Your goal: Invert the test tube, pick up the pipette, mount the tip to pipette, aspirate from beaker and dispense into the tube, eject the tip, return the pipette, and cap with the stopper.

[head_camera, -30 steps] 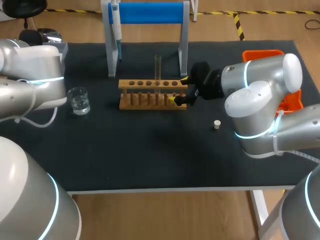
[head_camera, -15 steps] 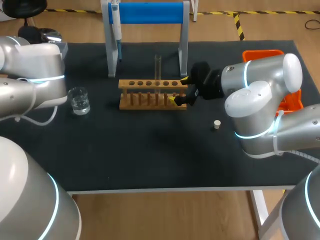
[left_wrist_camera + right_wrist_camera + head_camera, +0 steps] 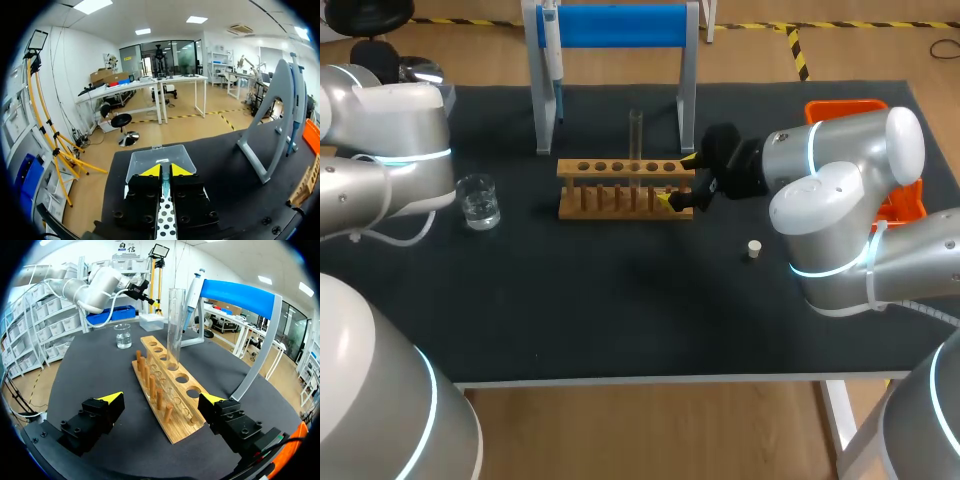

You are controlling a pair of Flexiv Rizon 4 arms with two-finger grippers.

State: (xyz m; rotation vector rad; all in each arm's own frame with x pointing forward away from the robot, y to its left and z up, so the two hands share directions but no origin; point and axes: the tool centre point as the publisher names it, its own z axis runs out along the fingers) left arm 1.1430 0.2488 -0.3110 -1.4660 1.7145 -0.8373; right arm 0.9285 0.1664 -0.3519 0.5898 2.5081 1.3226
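A clear test tube (image 3: 635,140) stands upright in the wooden rack (image 3: 620,190); in the right wrist view the test tube (image 3: 175,322) rises from a hole of the rack (image 3: 170,400). My right gripper (image 3: 678,180) is open at the rack's right end, its fingers (image 3: 105,405) wide on either side and touching nothing. The pipette (image 3: 552,50) hangs on the blue stand (image 3: 620,25). The water beaker (image 3: 478,200) stands left of the rack. A small stopper (image 3: 753,249) lies on the mat. My left gripper (image 3: 165,170) is shut above a clear tip box (image 3: 157,157) at the table's far left.
An orange tray (image 3: 850,108) sits at the back right, partly behind my right arm. My left arm (image 3: 390,150) is held over the left edge near the beaker. A perforated white tip rack (image 3: 165,225) lies under the left gripper.
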